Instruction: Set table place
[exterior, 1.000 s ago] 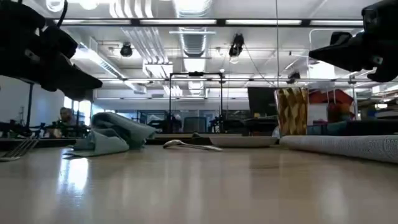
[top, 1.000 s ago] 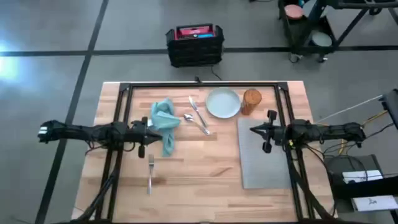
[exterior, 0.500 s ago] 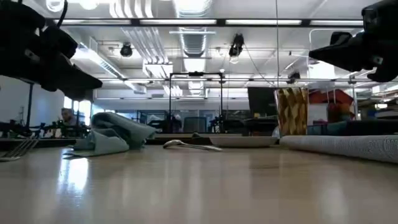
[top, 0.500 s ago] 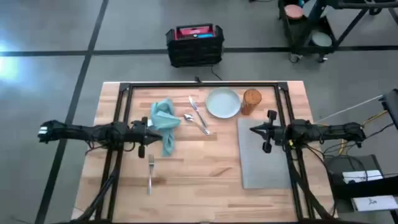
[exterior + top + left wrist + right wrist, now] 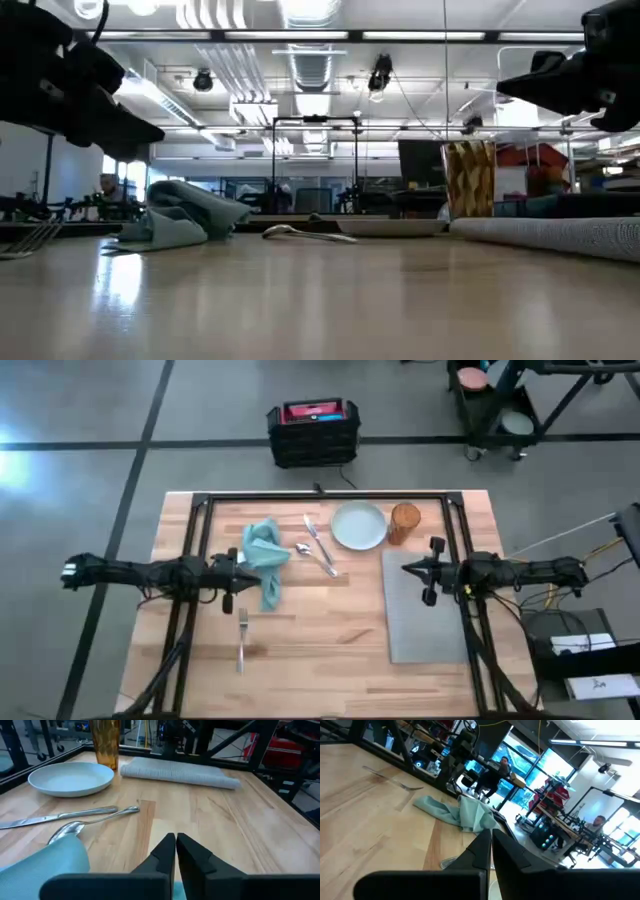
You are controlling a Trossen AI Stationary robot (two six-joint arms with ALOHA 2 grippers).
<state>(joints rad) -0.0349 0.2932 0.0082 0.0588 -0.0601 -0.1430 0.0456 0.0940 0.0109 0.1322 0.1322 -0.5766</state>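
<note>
We count one mat [image 5: 424,608], one napkin [image 5: 263,559], one fork [image 5: 242,639], one knife [image 5: 317,538], one spoon [image 5: 315,558], one plate [image 5: 359,525], one glass [image 5: 404,521], one crate [image 5: 313,432].

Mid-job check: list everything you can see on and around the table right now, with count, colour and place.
Light wooden butcher-block table: one, under a black frame.
Grey woven placemat: one, table's right side, bare.
Pale round plate: one, far centre.
Amber glass: one, right of plate.
Silver knife and spoon: one each, left of plate.
Teal cloth napkin: one, crumpled, left-centre.
Silver fork: one, near the napkin.
Black crate: one, on the floor beyond the table.
Left gripper: shut, by the napkin.
Right gripper: shut, over placemat's edge.
</note>
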